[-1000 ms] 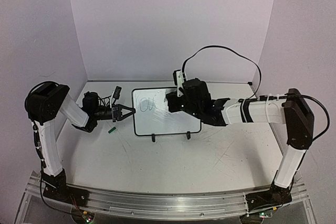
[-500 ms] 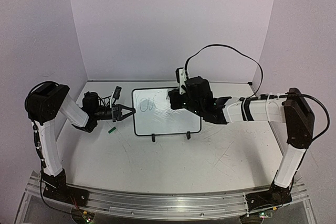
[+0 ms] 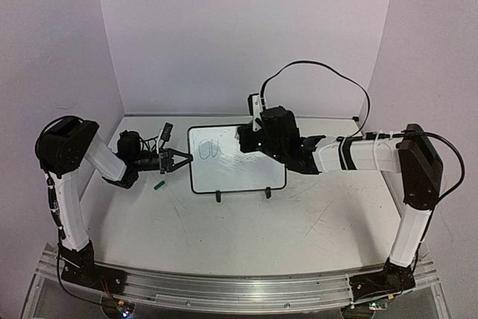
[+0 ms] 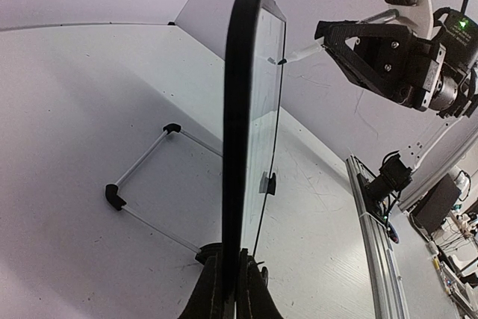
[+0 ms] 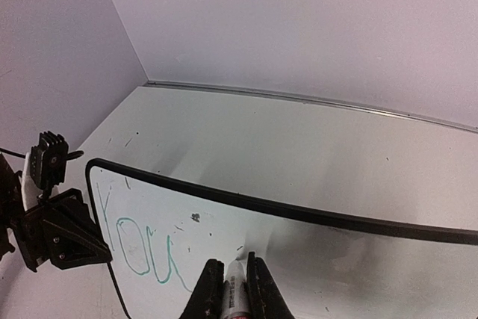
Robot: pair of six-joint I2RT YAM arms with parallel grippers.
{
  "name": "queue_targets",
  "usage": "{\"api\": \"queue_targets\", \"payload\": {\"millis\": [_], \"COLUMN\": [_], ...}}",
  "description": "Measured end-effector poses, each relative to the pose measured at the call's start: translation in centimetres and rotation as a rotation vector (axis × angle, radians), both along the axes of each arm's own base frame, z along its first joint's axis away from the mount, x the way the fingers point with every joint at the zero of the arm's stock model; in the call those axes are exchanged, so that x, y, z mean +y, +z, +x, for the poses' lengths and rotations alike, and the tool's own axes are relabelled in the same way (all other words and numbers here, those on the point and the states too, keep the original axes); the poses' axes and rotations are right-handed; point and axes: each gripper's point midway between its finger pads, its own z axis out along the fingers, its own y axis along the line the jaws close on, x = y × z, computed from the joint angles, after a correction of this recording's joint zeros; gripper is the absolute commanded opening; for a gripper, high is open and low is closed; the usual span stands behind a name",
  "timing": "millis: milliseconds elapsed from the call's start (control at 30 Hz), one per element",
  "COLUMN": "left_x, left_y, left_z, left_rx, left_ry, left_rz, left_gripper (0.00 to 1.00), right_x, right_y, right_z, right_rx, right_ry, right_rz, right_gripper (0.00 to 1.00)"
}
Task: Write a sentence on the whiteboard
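Right arm only. The right pincer [image 3: 244,140] now sits closer to the bench's [image 3: 246,237] far edge and a touch nearer its left edge than a second ago. The wrist body is up off the whiteboard's [image 3: 224,173] right side, so more of the frame near its lower-right corner shows. The forearm [image 3: 351,155] runs flatter and slightly higher, and the cable loop [image 3: 328,72] arches higher. The marker [image 5: 234,289] tip now meets the board just right of the lettering [image 3: 210,149]. Can't tell whether a stroke got added.
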Motion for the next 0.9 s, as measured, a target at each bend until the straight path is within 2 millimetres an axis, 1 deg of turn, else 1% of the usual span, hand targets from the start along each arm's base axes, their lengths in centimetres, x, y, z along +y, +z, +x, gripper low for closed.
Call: {"api": "queue_targets", "payload": {"millis": [133, 267, 533, 767, 900], "left_x": [0.0, 0.0, 0.0, 0.0, 0.0], "left_y": [0.0, 0.0, 0.0, 0.0, 0.0], "left_z": [0.0, 0.0, 0.0, 0.0, 0.0], "left_rx": [0.0, 0.001, 0.001, 0.002, 0.002], "left_ry": [0.0, 0.001, 0.002, 0.002, 0.002], "left_rz": [0.0, 0.0, 0.0, 0.001, 0.001], "left_gripper": [0.0, 0.0, 0.0, 0.0, 0.0], "right_x": [0.4, 0.8, 1.4, 2.1, 2.2], "right_y": [0.1, -0.3, -0.6, -1.4, -1.5], "right_z": [0.3, 0.5, 0.3, -0.1, -0.2], "right_rx": [-0.004, 0.002, 0.011, 0.031, 0.035], "right_ry": [0.003, 0.017, 0.041, 0.063, 0.063], "right_rz": [0.004, 0.005, 0.011, 0.012, 0.016], "right_gripper": [0.0, 0.0, 0.0, 0.0, 0.0]}}
